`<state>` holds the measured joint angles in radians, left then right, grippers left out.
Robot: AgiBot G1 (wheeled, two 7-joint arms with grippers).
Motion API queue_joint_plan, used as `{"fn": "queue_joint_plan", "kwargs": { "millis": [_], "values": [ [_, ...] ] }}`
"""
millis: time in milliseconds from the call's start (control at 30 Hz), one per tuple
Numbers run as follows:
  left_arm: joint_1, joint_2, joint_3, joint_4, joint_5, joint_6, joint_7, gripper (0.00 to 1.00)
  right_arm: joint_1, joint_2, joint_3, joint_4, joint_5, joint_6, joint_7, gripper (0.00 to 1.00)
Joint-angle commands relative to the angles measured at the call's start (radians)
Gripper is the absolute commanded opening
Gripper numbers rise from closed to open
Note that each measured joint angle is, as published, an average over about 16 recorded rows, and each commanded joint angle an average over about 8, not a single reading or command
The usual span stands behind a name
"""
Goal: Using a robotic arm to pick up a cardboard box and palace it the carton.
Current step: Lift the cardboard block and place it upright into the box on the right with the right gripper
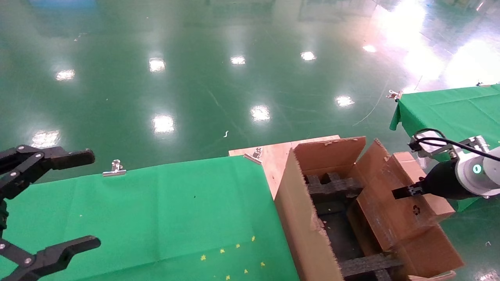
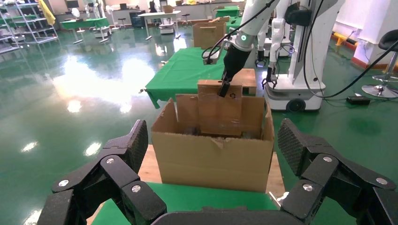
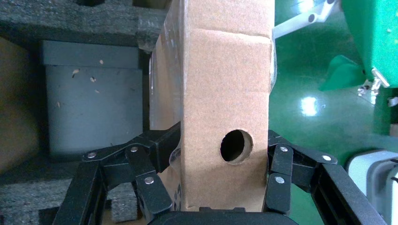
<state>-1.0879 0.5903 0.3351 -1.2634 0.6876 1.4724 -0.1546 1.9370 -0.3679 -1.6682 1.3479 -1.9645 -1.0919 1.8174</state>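
Over the open mouth of the large brown corrugated carton [image 1: 308, 230], with its ragged flap edges and black foam inserts [image 1: 332, 187], we carry the small closed brown cardboard box [image 1: 394, 210] in the black two-finger gripper [image 1: 406, 191] of our white right arm. The right wrist view shows the fingers [image 3: 150, 154] pinching the box [image 3: 225, 117] from both sides, level with the small round hole [image 3: 236, 146] in its face. The box hangs upright, its lower part already below the carton's rim on the side farther from the green-clothed table [image 1: 156, 218]; in the left wrist view it stands above the carton's rim [image 2: 213, 140].

We judge the placing step to be under way: the box is picked up but not yet set down. Next we need to lower it straight into the free space between the foam blocks, keeping clear of the flaps, and only then release it.

Our left all-black gripper [image 1: 58, 203] hovers parked over the near end of the green table, its fingers [image 2: 131, 145] spread wide and empty.
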Motion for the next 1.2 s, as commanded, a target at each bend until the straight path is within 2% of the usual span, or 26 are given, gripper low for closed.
{"fn": "queue_joint_plan", "kwargs": {
  "millis": [33,333,700,933,1200],
  "values": [
    [0.000,0.000,0.000,0.000,0.000,0.000,0.000,1.00,-0.004,-0.003,-0.002,-0.001,-0.002,0.005,0.001,0.00],
    [0.000,0.000,0.000,0.000,0.000,0.000,0.000,1.00,-0.052,-0.031,-0.022,-0.007,-0.040,0.048,0.047,0.00],
    [0.000,0.000,0.000,0.000,0.000,0.000,0.000,1.00,-0.141,-0.081,-0.048,-0.054,-0.077,0.140,0.119,0.00],
    [0.000,0.000,0.000,0.000,0.000,0.000,0.000,1.00,-0.208,-0.144,-0.063,-0.138,-0.073,0.212,0.122,0.00],
    [0.000,0.000,0.001,0.000,0.000,0.000,0.000,1.00,-0.297,-0.234,-0.079,-0.292,-0.032,0.309,0.063,0.00]
  ]
}}
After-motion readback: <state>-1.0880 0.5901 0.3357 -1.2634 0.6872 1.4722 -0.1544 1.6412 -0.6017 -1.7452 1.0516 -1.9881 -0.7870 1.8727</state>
